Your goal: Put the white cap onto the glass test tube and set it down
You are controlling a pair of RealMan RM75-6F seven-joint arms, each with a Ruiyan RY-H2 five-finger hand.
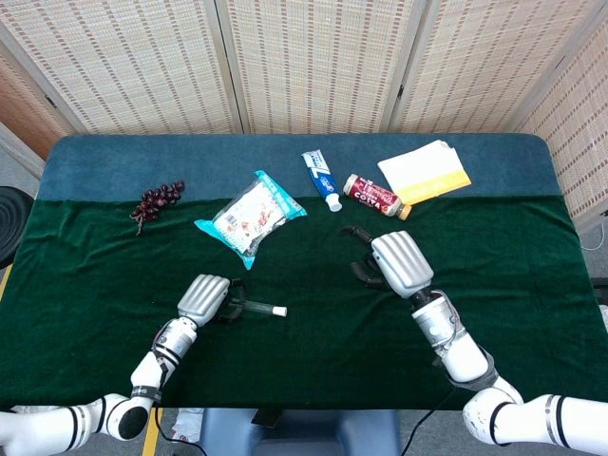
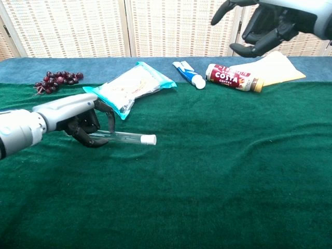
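The glass test tube (image 2: pixel 124 137) lies nearly level just above the green cloth, its white cap (image 2: pixel 150 139) fitted on the right end; from the head view the test tube (image 1: pixel 260 308) and its cap (image 1: pixel 280 311) show left of centre. My left hand (image 2: pixel 83 123) grips the tube's left end with fingers curled round it; the same left hand (image 1: pixel 206 297) sits low over the cloth. My right hand (image 2: pixel 264 23) hangs raised at the upper right, fingers spread and holding nothing. In the head view that right hand (image 1: pixel 397 263) is well right of the tube.
Along the back lie a bunch of dark grapes (image 1: pixel 158 200), a blue-edged snack packet (image 1: pixel 251 216), a toothpaste tube (image 1: pixel 321 178), a Costa coffee bottle (image 1: pixel 374 196) and a white-and-yellow cloth (image 1: pixel 425 172). A blue strip borders the green table cover (image 1: pixel 114 275) at the far side.
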